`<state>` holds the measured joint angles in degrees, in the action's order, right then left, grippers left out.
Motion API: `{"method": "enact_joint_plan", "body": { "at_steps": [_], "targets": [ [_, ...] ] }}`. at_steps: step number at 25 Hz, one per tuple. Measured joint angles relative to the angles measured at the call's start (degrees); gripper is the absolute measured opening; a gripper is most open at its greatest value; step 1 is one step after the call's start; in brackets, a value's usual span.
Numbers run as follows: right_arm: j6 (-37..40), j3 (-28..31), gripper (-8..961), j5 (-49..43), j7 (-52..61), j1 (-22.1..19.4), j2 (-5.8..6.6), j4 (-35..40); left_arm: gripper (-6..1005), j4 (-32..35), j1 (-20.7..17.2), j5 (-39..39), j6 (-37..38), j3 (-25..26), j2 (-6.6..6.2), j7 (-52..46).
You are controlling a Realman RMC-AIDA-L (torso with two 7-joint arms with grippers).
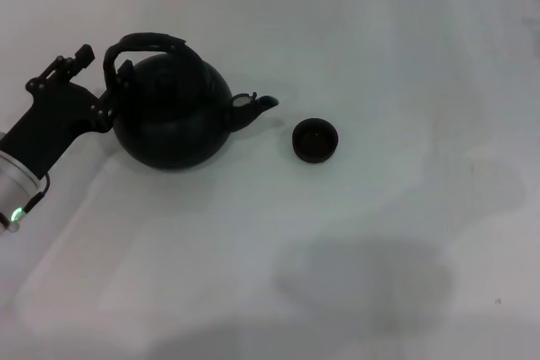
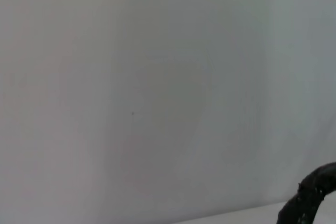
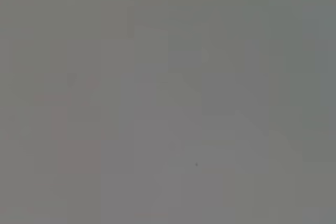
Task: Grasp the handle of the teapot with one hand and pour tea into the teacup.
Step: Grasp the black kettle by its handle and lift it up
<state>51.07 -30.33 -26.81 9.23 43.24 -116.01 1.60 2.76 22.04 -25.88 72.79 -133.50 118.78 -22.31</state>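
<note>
The matte black teapot (image 1: 173, 115) stands upright on the white table (image 1: 354, 242), left of centre in the head view, with its short spout (image 1: 257, 105) pointing right towards the teacup. Its arched black handle (image 1: 152, 42) rises over the lid. A piece of the handle also shows in the left wrist view (image 2: 314, 198). The tiny dark teacup (image 1: 315, 140) sits on the table a short way right of the spout. My left gripper (image 1: 106, 107) is at the teapot's left side, by the lower left end of the handle. My right gripper is out of view.
The white table stretches around the pot and cup, with soft shadows at the front. The right wrist view shows only a plain grey surface.
</note>
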Motion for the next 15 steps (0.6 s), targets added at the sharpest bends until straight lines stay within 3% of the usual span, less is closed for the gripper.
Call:
{"method": "enact_joint_plan", "body": {
  "at_steps": [2,13,15],
  "targets": [
    [-0.01,-0.03,706,0.0,0.0,-0.03,0.0,-0.01,620,0.18,-0.06,-0.03,-0.13,0.04,0.08,0.44],
    [-0.01,-0.26,706,0.0,0.0,-0.34,0.0,-0.02,383,0.51,0.09,-0.4,-0.2,0.08,0.08,0.23],
    [-0.01,-0.33,705,0.0,0.0,-0.35,0.0,-0.02,287,0.51,0.1,-0.41,-0.2,0.09,0.07,0.26]
  ]
}}
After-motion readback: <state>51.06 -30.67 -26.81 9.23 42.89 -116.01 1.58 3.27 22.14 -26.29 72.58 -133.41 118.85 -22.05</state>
